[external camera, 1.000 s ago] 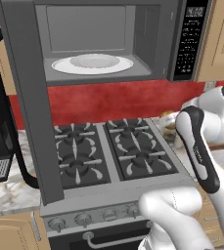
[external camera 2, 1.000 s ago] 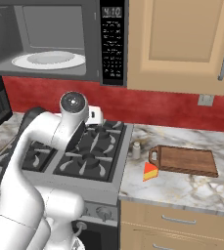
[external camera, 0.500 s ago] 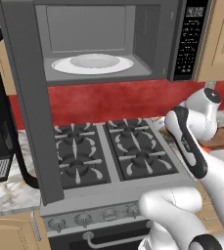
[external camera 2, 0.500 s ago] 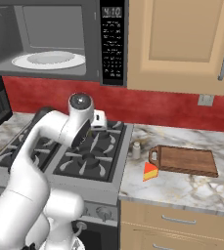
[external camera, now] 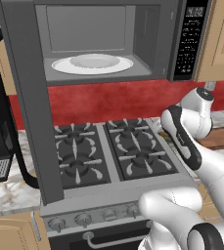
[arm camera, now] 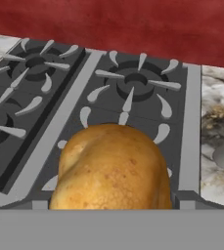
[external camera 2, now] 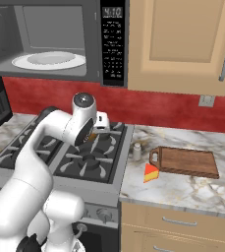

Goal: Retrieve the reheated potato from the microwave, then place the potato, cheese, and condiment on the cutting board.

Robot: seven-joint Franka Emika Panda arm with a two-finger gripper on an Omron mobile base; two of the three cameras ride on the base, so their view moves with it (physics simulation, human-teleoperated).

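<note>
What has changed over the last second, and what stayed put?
The arm shifted only slightly, carrying the potato over the burners. The microwave stays open with its plate bare; the cheese, condiment and cutting board have not moved.

Below me sits a grey stove (external camera: 108, 156) with four burners (arm camera: 133, 80) and a row of knobs (external camera: 84, 218) along its front; behind it runs a red backsplash (external camera 2: 173, 110); marble counter (external camera 2: 192, 189) lies on both sides; tan cabinets (external camera 2: 182, 44) hang above right, with an outlet (external camera 2: 207, 101) under them; drawers (external camera 2: 178, 224) sit under the counter.
</note>
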